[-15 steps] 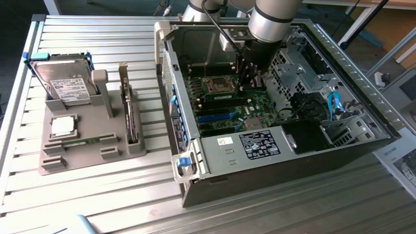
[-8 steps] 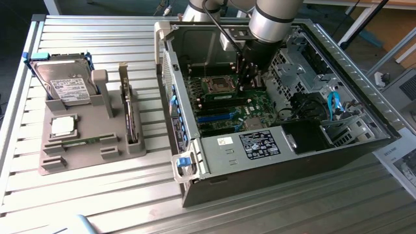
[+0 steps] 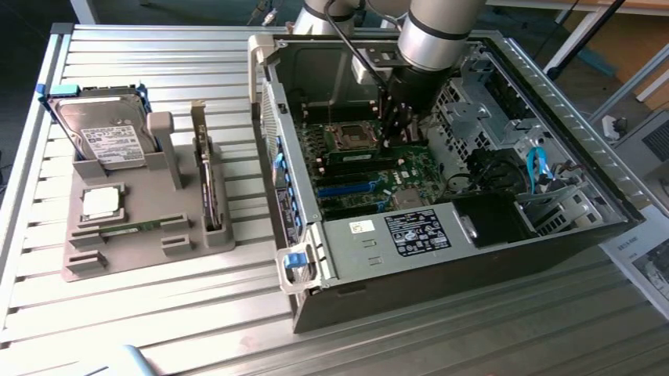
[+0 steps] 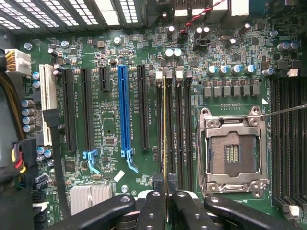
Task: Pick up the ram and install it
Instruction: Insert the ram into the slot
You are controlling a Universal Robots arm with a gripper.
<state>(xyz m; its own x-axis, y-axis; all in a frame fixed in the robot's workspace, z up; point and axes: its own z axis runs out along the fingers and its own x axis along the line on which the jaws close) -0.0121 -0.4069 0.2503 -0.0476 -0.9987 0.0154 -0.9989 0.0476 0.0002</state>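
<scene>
In the wrist view the ram [image 4: 165,129] shows edge-on as a thin yellowish line running out from between my two dark fingers. My gripper [image 4: 166,207] is shut on it. The stick hangs right over the row of black memory slots [image 4: 178,134], beside the empty processor socket [image 4: 232,153]; whether it touches a slot I cannot tell. In the exterior view my arm reaches down into the open computer case [image 3: 544,86], with the gripper [image 3: 403,131] low over the green motherboard [image 3: 381,176].
A grey holder block [image 3: 136,247] on the slatted table at the exterior view's left carries a silver hard drive [image 3: 105,137], a square silver processor chip [image 3: 102,202] and a thin green strip [image 3: 141,227]. Case walls, drive cages and cables surround the arm.
</scene>
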